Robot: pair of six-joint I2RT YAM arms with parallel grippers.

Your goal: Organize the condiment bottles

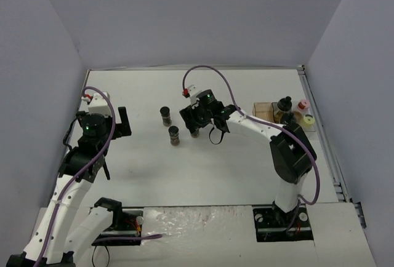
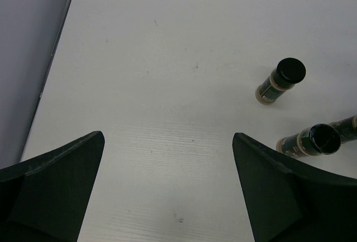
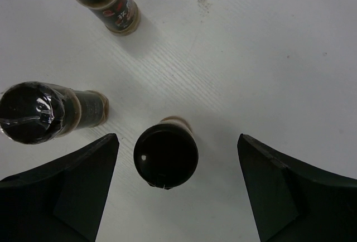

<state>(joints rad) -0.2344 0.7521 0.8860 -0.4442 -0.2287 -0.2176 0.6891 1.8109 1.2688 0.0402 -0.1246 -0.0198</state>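
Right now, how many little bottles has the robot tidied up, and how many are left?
Done, it seems: three small clear bottles, capped black, pink and pale yellow, stand at the amber and grey tray. In hand: the right gripper is open around a black-capped bottle, not gripping yet. Left: two more black-capped bottles on the white table. The left gripper is open, empty.

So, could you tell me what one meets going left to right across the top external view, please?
Left end effector, farther loose bottle, nearer loose bottle, right end effector, tray's left end, black-capped bottle standing in the tray.
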